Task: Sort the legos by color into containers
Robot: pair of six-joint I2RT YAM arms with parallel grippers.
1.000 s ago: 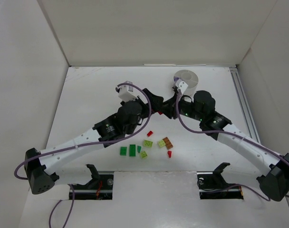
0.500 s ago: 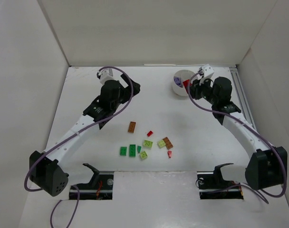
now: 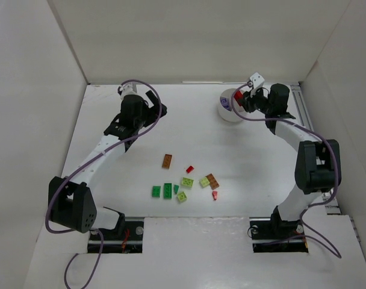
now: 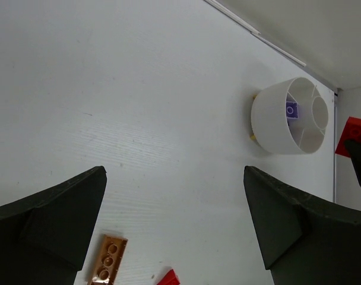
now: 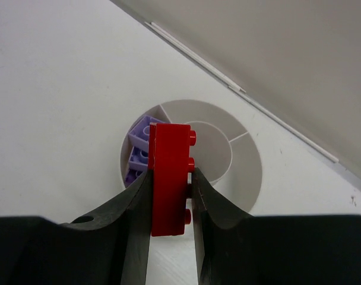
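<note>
The right arm reaches to the far right of the table (image 3: 111, 198), its elbow raised and its forearm angled left, so that the right gripper (image 3: 239, 98) hangs over the round white dish (image 3: 231, 114). Its 2 fingers are clamped on a red brick (image 5: 170, 178), held on edge with its studs facing right, above the rim between the compartment holding purple bricks (image 5: 139, 151) and the central cup (image 5: 210, 148).

The left arm stretches in a long diagonal from its base toward the far left of the table, wrist turned right toward the dish. The left gripper (image 3: 156, 109) has its jaws wide apart with nothing between them, hovering above the bare table.

The other legos lie loose near the middle of the table: an orange-brown plate (image 3: 167, 161) apart from the rest, and closer to the bases a small red piece (image 3: 189, 169), 3 lime bricks (image 3: 187, 182), a brown one (image 3: 212, 180), another red one (image 3: 215, 195) and the dark green ones (image 3: 168, 190)
</note>
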